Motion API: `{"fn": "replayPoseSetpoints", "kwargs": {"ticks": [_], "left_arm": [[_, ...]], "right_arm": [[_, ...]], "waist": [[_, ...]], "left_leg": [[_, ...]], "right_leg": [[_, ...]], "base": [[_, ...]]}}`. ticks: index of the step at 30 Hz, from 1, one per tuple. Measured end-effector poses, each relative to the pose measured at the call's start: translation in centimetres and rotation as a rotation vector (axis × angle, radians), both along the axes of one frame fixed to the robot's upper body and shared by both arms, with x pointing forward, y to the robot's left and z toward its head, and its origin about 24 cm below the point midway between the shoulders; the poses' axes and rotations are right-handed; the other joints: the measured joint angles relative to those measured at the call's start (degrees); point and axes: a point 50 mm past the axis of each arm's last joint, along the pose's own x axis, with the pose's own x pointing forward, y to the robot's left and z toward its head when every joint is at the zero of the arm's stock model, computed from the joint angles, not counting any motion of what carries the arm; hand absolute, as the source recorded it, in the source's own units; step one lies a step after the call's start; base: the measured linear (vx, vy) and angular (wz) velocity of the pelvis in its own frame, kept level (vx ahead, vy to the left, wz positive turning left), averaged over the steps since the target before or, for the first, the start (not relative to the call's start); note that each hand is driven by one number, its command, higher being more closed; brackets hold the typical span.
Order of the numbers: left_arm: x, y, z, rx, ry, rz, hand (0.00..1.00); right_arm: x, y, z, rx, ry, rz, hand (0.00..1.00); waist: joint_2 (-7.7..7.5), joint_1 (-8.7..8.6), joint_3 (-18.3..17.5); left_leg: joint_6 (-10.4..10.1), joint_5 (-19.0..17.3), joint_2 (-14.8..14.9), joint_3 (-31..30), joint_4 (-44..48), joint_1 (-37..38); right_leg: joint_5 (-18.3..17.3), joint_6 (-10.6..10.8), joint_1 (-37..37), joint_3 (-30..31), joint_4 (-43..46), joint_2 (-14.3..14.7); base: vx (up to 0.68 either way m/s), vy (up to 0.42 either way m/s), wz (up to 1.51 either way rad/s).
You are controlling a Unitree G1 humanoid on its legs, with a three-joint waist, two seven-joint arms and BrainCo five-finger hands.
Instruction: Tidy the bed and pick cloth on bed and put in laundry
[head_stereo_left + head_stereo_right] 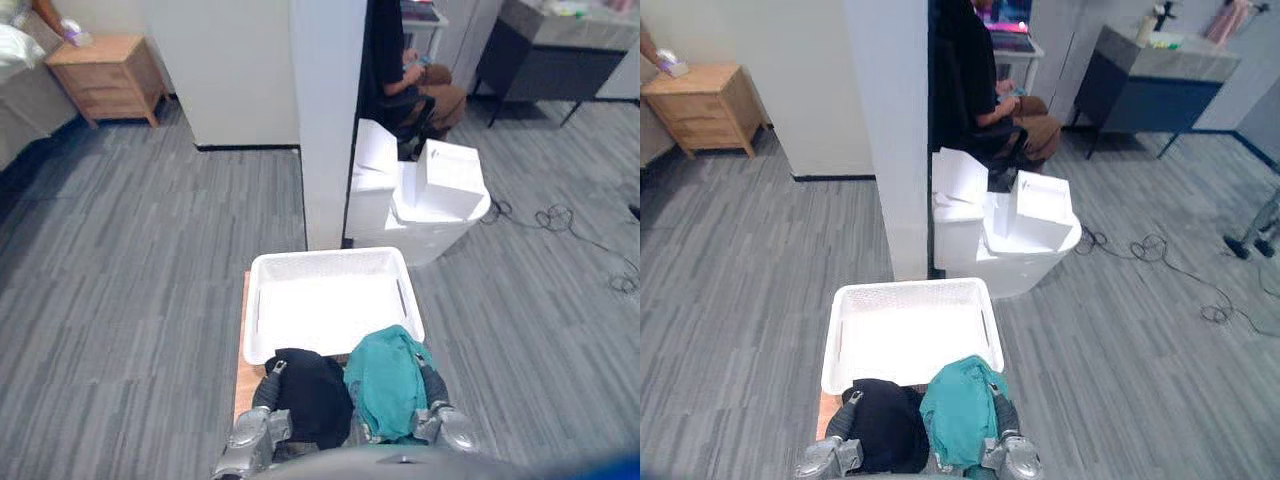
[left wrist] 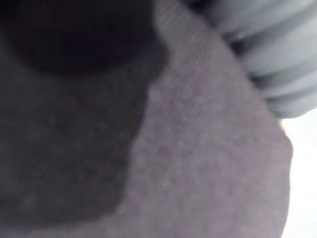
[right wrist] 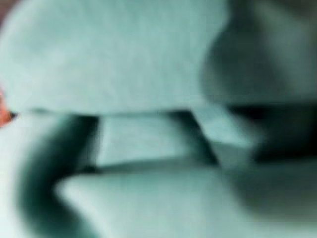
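I am holding black cloth (image 1: 310, 398) on left hand (image 1: 275, 372), teal cloth (image 1: 385, 380) on right hand (image 1: 435, 386), for dropping into basket (image 1: 325, 262) just beyond my fingers, which are shut on the cloths

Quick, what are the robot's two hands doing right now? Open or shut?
Left hand: shut on the black cloth.
Right hand: shut on the teal cloth.
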Motion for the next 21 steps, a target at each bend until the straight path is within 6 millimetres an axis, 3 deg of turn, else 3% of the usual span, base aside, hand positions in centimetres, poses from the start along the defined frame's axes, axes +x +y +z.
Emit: {"fn": "replayPoseSetpoints", "kwargs": {"ticks": [3,6,10,12,14,19,21], "left_arm": [[-0.6,-0.2,-0.4,-0.061,0.031,0.112,1.0],[-1.3,0.3,-0.8,-0.086,0.071,0.2,1.0],[-2.0,1.7,-1.0,-0.092,0.105,0.303,1.0],[-2.5,2.2,-1.1,-0.091,0.122,0.329,1.0],[-3.2,2.7,-1.3,-0.086,0.145,0.352,1.0],[-6.3,3.9,-1.7,-0.055,0.223,0.368,1.0],[-7.1,4.0,-1.7,-0.047,0.232,0.375,1.0]], "right_arm": [[-0.2,-2.1,-0.1,-0.001,-0.004,-0.139,1.0],[-1.6,-4.3,-0.7,-0.03,0.044,-0.29,1.0],[-4.5,-6.9,-0.9,-0.114,0.096,-0.455,1.0],[-4.2,-7.8,-0.2,-0.145,0.061,-0.503,1.0],[-2.4,-8.8,1.6,-0.171,-0.051,-0.522,1.0],[3.5,-10.0,10.1,-0.269,-0.506,-0.411,1.0],[5.2,-9.1,13.8,-0.285,-0.681,-0.295,1.0]], "waist": [[2.71,-0.2,-0.9],[3.8,-0.1,-1.6],[3.58,0.66,-1.8],[3.55,0.87,-1.8],[3.49,1.07,-1.9],[2.33,1.44,-3.3],[2.17,1.5,-3.9]], "left_leg": [[-1.2,0.2,1.9,2.3,-1.0,0.0],[-1.8,0.5,3.0,3.3,-1.8,0.8],[-2.4,0.0,3.8,4.1,-2.0,2.1],[-2.5,0.0,3.6,4.2,-2.7,2.1],[-2.5,0.0,3.4,4.3,-3.0,2.0],[-2.5,0.0,3.3,4.0,-3.3,2.0],[-2.5,0.1,3.2,3.9,-3.3,2.0]], "right_leg": [[1.8,-0.6,2.2,0.0,-6.8,2.8],[3.5,-0.7,4.1,0.1,-10.4,4.4],[4.0,-0.7,6.5,0.0,-13.1,5.0],[4.4,-0.5,6.6,0.0,-13.9,5.0],[4.7,-0.3,6.6,-0.1,-14.4,4.8],[4.8,-0.1,7.0,-1.2,-15.0,4.7],[4.8,0.0,7.2,-1.6,-15.3,4.6]], "base": [[0.08,-0.068,-0.24],[0.08,-0.065,-0.12],[0.04,-0.033,-0.05],[0.0,0.0,0.0],[0.0,0.0,0.0],[0.02,-0.003,0.05],[0.01,-0.008,0.06]]}}
